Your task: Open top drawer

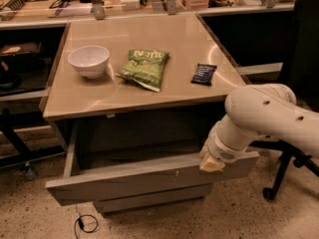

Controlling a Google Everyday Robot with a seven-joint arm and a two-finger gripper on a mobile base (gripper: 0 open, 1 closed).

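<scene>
The top drawer [144, 179] of the cabinet stands pulled out toward me, its wide grey slanted front panel low in the view and its grey interior showing behind it. Small pale scratch marks sit right of centre on the panel. My gripper [211, 163] is at the upper edge of the drawer front near its right end, at the end of my white arm [269, 116]. Only a pale tan tip shows against the panel. A narrower grey drawer front [149, 200] shows below.
On the tan tabletop [99, 101] sit a white bowl [89, 60], a green snack bag [144, 67] and a dark snack bar [204, 74]. A black office chair [286, 163] stands at the right. A cluttered shelf runs along the back. A cable lies on the speckled floor [85, 223].
</scene>
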